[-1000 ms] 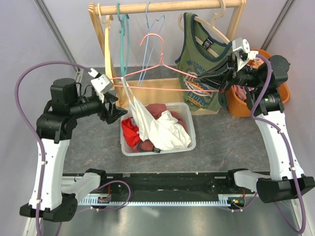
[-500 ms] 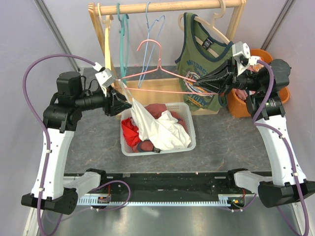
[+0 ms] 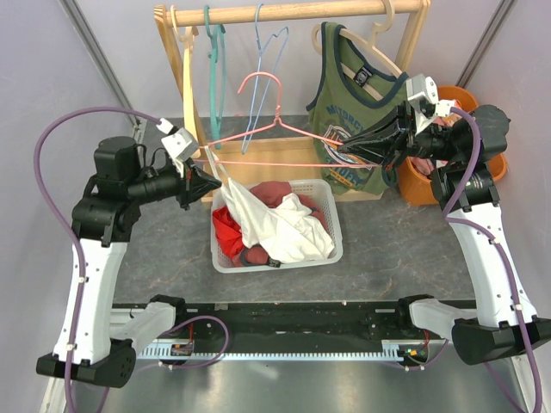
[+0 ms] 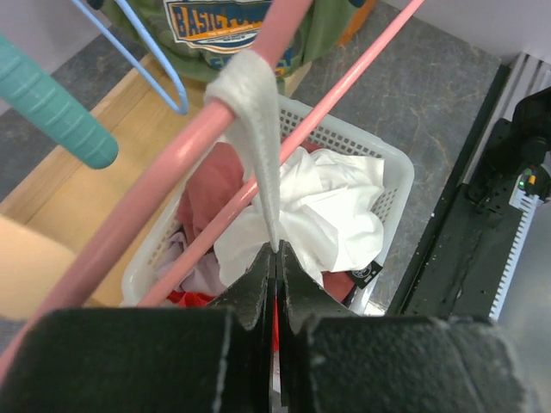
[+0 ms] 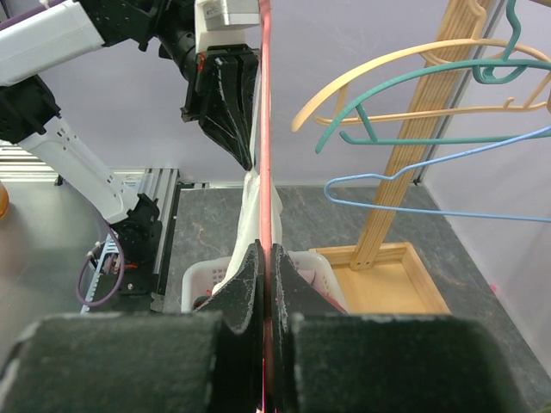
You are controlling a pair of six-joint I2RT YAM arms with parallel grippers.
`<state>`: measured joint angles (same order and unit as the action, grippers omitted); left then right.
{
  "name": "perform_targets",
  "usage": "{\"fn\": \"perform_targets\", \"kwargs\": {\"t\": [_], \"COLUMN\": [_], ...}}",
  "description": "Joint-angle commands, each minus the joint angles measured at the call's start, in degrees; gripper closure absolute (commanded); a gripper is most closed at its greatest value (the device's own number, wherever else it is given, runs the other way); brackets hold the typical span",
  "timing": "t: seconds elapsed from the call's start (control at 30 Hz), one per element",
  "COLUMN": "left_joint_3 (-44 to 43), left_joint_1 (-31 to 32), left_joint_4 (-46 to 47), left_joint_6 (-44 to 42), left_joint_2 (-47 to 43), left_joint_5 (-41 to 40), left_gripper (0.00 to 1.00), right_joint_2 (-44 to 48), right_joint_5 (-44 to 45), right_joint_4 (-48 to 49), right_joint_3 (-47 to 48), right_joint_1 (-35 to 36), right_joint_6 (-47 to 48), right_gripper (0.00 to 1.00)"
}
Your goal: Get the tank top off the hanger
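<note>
Left gripper: jaws pinched on the strap of the white tank top, which loops over the pink hanger and trails down into the white basket. Right gripper: clamped on the hanger's opposite end. The basket also holds a red garment and a maroon garment. The orange bin, far right, holds pinkish cloth.

Left arm and right arm: white shell links, black cylindrical joint housings. One purple cable loops along each arm. White boxy camera housing at each wrist. Left gripper and right gripper: matte black, tapered fingers, grainy surface. Black bases.
</note>
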<state>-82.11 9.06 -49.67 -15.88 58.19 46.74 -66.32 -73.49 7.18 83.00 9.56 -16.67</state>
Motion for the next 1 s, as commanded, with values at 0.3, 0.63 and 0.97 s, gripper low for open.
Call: {"fn": "perform_targets", "kwargs": {"t": [0.3, 0.63, 0.97], "left_joint_3": [-9.29, -18.45, -16.33], "left_joint_1": [-4.31, -8.71, -8.88], "left_joint_4": [-4.47, -2.01, -1.31], "left_joint_6": [-3.45, 1.55, 2.52], "left_joint_2": [-3.09, 0.34, 0.78], "left_joint_5": [-12.63, -18.52, -16.5], "left_gripper": [0.98, 0.98, 0.98], "right_joint_2": [1.98, 1.9, 1.9], "right_joint_5": [-0.95, -3.14, -5.6], "right_joint_4": [1.08, 0.82, 0.91], "right_joint_3": [-0.73, 0.4, 1.9], "right_joint_1": [-0.07, -0.25, -0.69], "right_joint_6": [2.69, 2.43, 2.43], "right_gripper": [1.0, 1.0, 1.0]}}
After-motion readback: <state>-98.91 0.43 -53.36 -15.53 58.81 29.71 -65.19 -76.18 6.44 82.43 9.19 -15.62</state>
